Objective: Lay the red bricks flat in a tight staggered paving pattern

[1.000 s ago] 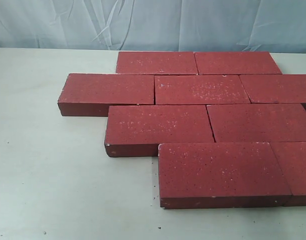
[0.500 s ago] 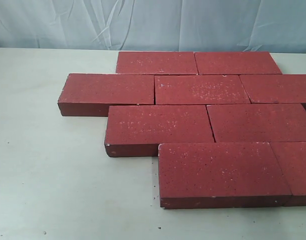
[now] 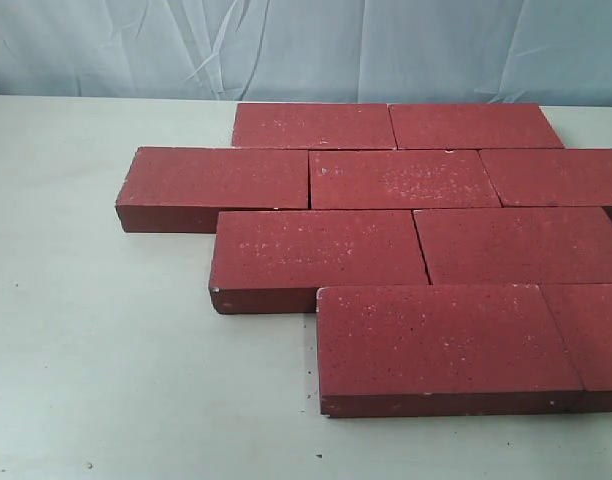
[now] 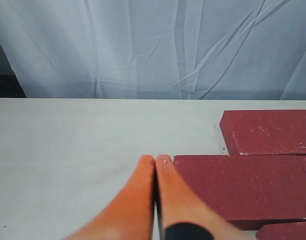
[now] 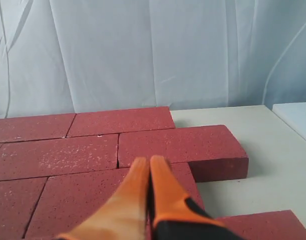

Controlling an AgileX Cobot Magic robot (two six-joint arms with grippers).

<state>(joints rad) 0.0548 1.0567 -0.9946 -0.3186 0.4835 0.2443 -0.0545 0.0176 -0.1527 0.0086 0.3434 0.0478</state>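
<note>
Nine red bricks (image 3: 321, 245) flat, long axes across ext. view — left gripper (image 4: 155, 159), right gripper (image 5: 149, 161) jaws closed.

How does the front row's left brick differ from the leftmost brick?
The front row's left brick lies nearest the camera, its long front side exposed; the leftmost brick lies two rows back, bricks abutting both long sides. Its end juts left past the front brick's. Both are dark red, speckled, flat.

The red bricks (image 3: 563, 176) ending the second and nearest rows run off the exterior view's right edge, and in the right wrist view the right gripper (image 5: 148, 161) covers part of the bricks beneath it.
</note>
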